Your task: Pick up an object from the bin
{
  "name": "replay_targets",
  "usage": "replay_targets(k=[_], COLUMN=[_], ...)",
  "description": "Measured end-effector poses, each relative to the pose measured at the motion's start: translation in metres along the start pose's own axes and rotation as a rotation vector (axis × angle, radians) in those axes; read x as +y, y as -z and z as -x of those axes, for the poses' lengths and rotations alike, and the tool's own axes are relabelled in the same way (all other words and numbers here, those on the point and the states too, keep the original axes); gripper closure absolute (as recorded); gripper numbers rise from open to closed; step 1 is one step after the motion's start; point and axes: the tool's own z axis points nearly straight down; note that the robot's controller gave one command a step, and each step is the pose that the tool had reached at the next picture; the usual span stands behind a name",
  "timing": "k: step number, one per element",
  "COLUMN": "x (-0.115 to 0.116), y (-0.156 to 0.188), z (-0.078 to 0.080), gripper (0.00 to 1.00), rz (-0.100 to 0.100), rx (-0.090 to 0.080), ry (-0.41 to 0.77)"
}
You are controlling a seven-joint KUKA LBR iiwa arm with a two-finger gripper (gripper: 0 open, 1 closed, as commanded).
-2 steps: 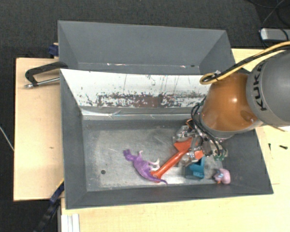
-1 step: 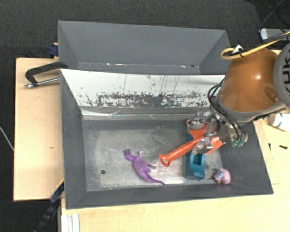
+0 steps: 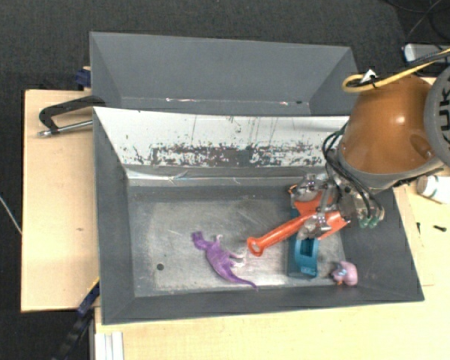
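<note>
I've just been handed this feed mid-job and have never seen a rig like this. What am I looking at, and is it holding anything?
One camera looks down into a grey metal bin from above and a little to one side. The big rounded orange cover at the right is part of the robot arm, which reaches in from that side. At its lower end is the gripper, the part that picks things up.

Four loose things lie on the bin floor:
- a purple toy dinosaur near the front middle
- an orange long-handled tool lying slantwise
- a blue plastic piece just in front of the gripper
- a small pink thing in the front right corner

The gripper sits at the right end of the orange tool. Whether it actually grips it, I cannot tell from here.
</note>
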Motion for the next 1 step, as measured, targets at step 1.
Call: replay_targets(k=[1], x=[-0.0027], y=[0.0414], z=[0.0063], gripper=[1.00], rz=[0.000], rx=[0.002], ry=[-0.020])
